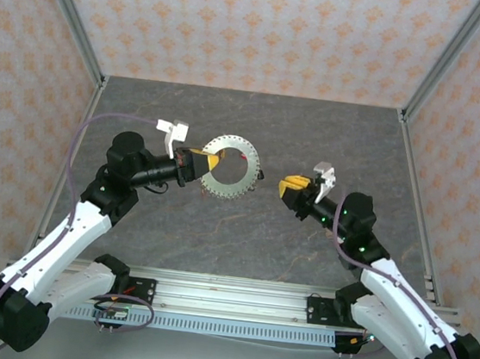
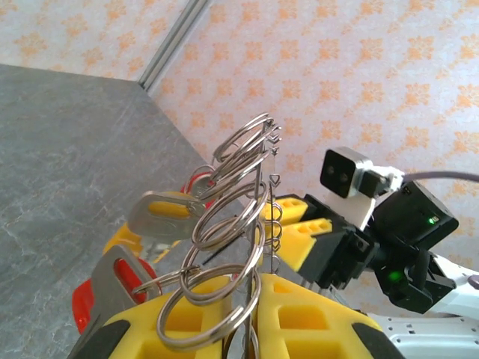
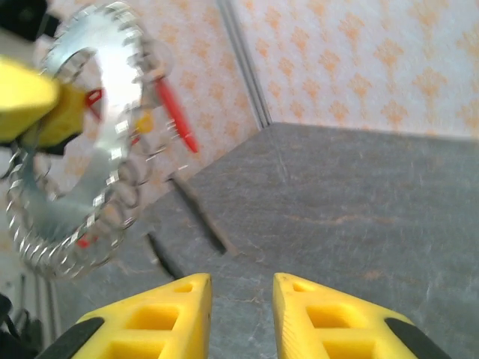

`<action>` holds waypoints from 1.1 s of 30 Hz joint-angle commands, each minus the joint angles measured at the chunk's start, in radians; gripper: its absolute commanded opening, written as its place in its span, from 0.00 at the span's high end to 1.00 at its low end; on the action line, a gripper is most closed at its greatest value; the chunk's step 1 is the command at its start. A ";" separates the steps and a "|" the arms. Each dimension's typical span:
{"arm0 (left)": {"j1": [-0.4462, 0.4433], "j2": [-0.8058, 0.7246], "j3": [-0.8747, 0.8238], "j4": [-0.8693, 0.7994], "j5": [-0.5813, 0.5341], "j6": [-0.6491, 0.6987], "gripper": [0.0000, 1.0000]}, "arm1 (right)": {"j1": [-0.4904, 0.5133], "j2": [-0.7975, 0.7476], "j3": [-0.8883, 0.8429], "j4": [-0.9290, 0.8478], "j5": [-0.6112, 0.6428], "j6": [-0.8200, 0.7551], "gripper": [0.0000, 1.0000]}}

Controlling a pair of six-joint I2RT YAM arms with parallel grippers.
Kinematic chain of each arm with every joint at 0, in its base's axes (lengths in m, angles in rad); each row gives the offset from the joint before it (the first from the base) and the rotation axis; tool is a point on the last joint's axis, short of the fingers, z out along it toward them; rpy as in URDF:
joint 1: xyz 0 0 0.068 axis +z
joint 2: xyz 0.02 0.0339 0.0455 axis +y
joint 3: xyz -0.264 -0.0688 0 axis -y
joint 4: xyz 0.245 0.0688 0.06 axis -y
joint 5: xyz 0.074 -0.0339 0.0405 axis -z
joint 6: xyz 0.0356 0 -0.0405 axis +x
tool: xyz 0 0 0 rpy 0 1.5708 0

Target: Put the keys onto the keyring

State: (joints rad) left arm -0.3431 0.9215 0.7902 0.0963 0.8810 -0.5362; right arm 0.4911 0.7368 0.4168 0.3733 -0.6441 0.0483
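The left pincer, its ribbed yellow fingers pressed together, pinches the rim of the keyring, a flat silvery metal hoop fringed with small wire split rings, held above the mottled grey stone-look tabletop. The hoop's open face is turned up, and it reaches from the grip towards the right pincer. Silvery red-tagged keys hang at it, and the right pincer's yellow fingers stand spread and empty.

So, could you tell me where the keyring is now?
In the top view, the keyring is just left of centre, clamped at its left edge by the left gripper, with the right gripper apart on its right.
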 commanded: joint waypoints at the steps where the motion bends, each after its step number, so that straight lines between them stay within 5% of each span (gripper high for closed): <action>1: -0.002 0.000 0.059 0.056 0.058 0.036 1.00 | 0.091 -0.069 -0.032 0.090 0.086 -0.247 0.74; 16: -0.001 0.022 0.125 -0.003 0.086 0.085 1.00 | 0.328 -0.057 -0.074 0.214 0.263 -0.651 0.80; 33: -0.001 0.020 0.134 -0.033 0.074 0.097 1.00 | 0.382 0.091 -0.024 0.365 0.243 -0.648 0.84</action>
State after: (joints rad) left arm -0.3435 0.9474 0.8764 0.0452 0.9390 -0.4614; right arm 0.8654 0.8204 0.3546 0.6590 -0.4068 -0.5968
